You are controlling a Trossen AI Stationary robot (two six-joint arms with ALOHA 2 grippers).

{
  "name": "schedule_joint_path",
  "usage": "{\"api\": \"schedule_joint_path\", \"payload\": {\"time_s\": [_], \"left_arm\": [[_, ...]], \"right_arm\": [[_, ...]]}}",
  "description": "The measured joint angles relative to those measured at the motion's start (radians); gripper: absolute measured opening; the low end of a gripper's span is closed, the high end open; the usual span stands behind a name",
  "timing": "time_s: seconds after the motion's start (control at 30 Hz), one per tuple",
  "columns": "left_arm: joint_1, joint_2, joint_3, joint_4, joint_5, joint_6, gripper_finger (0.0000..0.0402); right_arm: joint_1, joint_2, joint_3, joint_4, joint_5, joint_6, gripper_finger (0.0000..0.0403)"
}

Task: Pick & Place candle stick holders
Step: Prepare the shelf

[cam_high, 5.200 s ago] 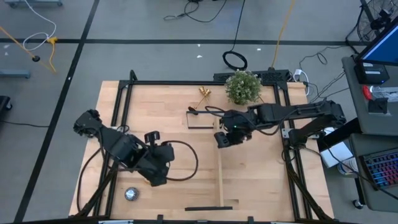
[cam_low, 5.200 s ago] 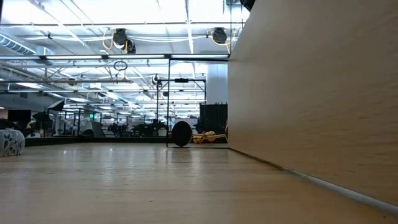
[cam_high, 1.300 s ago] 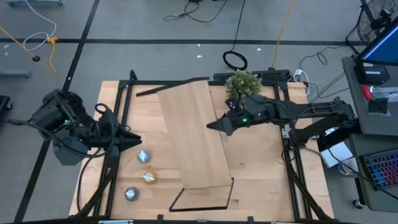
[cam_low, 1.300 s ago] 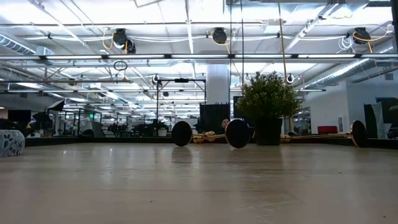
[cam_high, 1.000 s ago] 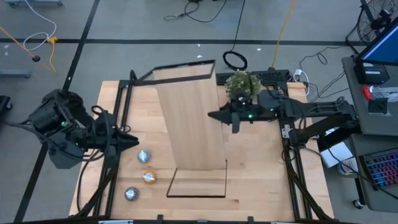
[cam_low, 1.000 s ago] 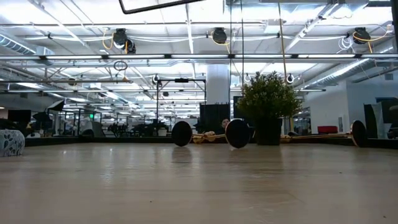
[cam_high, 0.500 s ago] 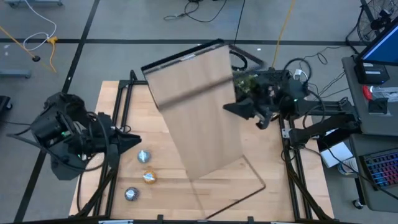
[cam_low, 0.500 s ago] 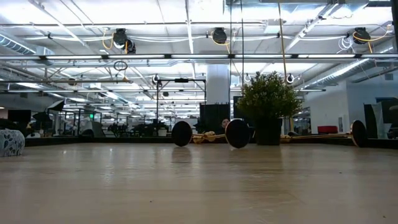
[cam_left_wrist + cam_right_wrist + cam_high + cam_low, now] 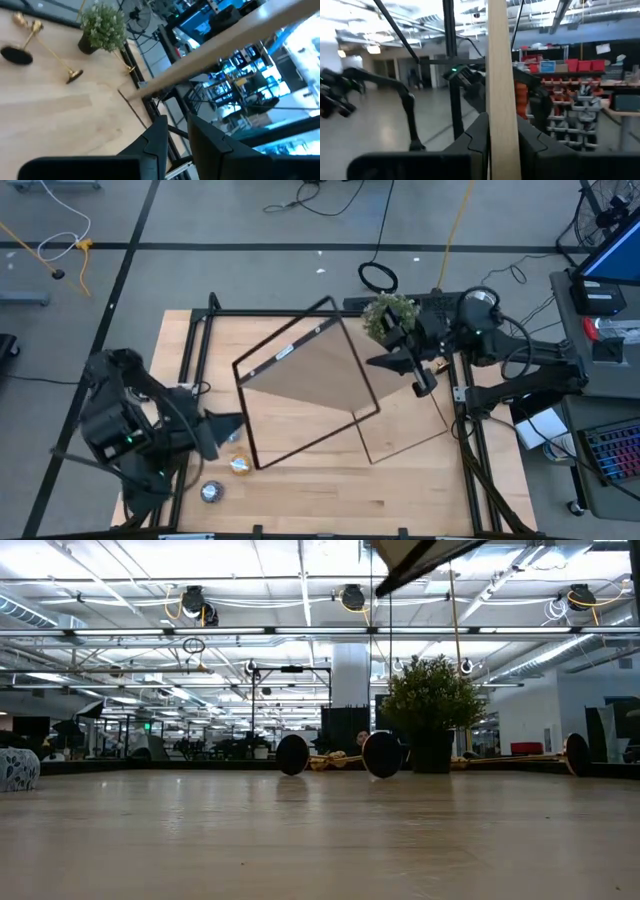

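Right gripper (image 9: 502, 122) clamped on edge of wooden board (image 9: 305, 380), held tilted in air over table (image 9: 300, 485) middle. Left gripper (image 9: 176, 131) raised by left edge, fingers slightly apart, empty. Candle stick holders (image 9: 382, 754) lying on sides along far edge beside potted plant (image 9: 430, 700). Three tealights (image 9: 240, 465) near left front; open wood elsewhere.
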Motion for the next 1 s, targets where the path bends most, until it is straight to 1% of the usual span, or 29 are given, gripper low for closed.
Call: {"api": "schedule_joint_path", "payload": {"time_s": [0.1, 0.2, 0.27, 0.3, 0.33, 0.37, 0.43, 0.57, 0.7, 0.77, 0.87, 0.9, 1.0], "left_arm": [[0.009, 0.037, 0.000, -0.007, 0.010, -0.088, 0.0063], [0.017, 0.066, 0.000, -0.077, 0.037, -0.250, 0.0033], [0.017, 0.084, 0.000, -0.158, 0.070, -0.388, 0.0012], [0.018, 0.091, -0.001, -0.195, 0.101, -0.438, 0.0006], [0.018, 0.094, -0.001, -0.211, 0.142, -0.454, 0.0005], [0.019, 0.094, -0.002, -0.210, 0.173, -0.460, 0.0007], [0.019, 0.079, -0.012, -0.203, 0.179, -0.465, 0.0014], [0.019, 0.041, -0.022, -0.193, 0.145, -0.466, 0.0020], [0.019, -0.015, -0.024, -0.160, 0.109, -0.449, 0.0006], [0.019, -0.052, -0.024, -0.148, 0.126, -0.444, 0.0004], [0.019, -0.107, -0.024, -0.148, 0.190, -0.453, 0.0007], [0.019, -0.126, -0.024, -0.150, 0.196, -0.454, 0.0006], [0.020, -0.192, -0.024, -0.143, 0.203, -0.458, 0.0003]], "right_arm": [[-0.003, -0.001, 0.000, -0.031, -0.014, -0.025, 0.0040], [-0.001, -0.001, 0.000, -0.032, -0.024, -0.078, 0.0040], [0.003, -0.009, 0.000, -0.029, -0.052, -0.153, 0.0040], [0.007, -0.014, 0.000, -0.026, -0.064, -0.190, 0.0040], [0.010, -0.019, 0.000, -0.023, -0.074, -0.216, 0.0040], [0.011, -0.024, 0.000, -0.021, -0.080, -0.235, 0.0040], [0.012, -0.031, 0.000, -0.022, -0.094, -0.253, 0.0040], [0.014, -0.044, 0.000, -0.042, -0.135, -0.300, 0.0040], [0.037, -0.060, 0.000, -0.055, -0.173, -0.376, 0.0040], [0.053, -0.071, 0.000, -0.055, -0.191, -0.416, 0.0040], [0.075, -0.085, 0.000, -0.057, -0.201, -0.453, 0.0040], [0.082, -0.087, 0.000, -0.066, -0.206, -0.471, 0.0040], [0.109, -0.089, 0.020, -0.148, -0.207, -0.556, 0.0040]]}}
